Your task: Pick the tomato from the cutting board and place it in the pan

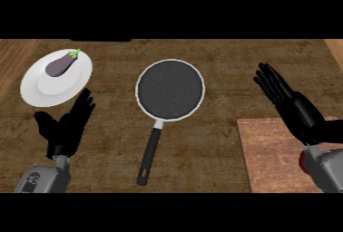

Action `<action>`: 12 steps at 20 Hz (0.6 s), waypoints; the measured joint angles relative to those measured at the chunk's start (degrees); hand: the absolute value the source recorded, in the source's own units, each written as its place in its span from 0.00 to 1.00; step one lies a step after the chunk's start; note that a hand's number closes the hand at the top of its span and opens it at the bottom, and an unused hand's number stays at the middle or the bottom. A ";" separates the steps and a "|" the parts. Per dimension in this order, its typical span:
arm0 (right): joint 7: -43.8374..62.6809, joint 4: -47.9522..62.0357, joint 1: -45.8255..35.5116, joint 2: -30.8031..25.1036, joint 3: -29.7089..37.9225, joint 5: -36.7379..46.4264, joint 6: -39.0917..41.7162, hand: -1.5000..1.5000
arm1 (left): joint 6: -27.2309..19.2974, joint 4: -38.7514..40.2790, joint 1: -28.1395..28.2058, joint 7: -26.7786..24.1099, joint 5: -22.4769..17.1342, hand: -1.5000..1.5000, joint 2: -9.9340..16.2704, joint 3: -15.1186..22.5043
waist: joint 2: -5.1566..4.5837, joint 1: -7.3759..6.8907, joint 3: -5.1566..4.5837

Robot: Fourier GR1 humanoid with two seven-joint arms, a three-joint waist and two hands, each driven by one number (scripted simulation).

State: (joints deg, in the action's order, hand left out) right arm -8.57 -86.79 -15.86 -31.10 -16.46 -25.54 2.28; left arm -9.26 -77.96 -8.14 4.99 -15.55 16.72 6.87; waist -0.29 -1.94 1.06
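Right hand (295, 106) hovers open-fingered, holding nothing, over the cutting board (275, 154) at the near right, the tomato (305, 161) peeking red beneath its wrist, pan (170, 89) away left.

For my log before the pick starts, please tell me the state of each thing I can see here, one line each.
Black round frying pan: empty, handle toward the robot.
White round plate: holds the eggplant.
Purple eggplant: lying on the plate.
Reddish wooden cutting board: partly covered by the right arm.
Red tomato: mostly hidden behind the right forearm.
Left hand: open, resting.
Right hand: open, holding nothing.
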 measured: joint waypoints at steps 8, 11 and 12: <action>3.71 9.00 7.41 -4.25 15.02 0.43 -17.41 0.00 | -1.88 -1.85 3.93 -1.19 6.83 0.50 6.47 0.26 | 0.34 4.32 -1.08; 7.08 12.91 12.45 -3.60 21.45 -0.62 -27.69 0.00 | -2.35 -2.09 5.78 -1.24 8.03 0.50 7.78 0.25 | 0.82 6.58 -1.12; 8.46 12.96 14.54 -3.39 22.52 -0.65 -30.49 0.00 | -2.61 -2.35 6.49 -1.30 8.58 0.50 7.96 0.52 | 0.96 6.71 -1.16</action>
State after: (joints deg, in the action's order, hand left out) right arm -0.11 -73.83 -1.31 -34.49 6.05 -26.19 -28.21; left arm -11.87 -80.31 -1.65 3.69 -6.97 24.67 7.39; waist 0.66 4.77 -0.10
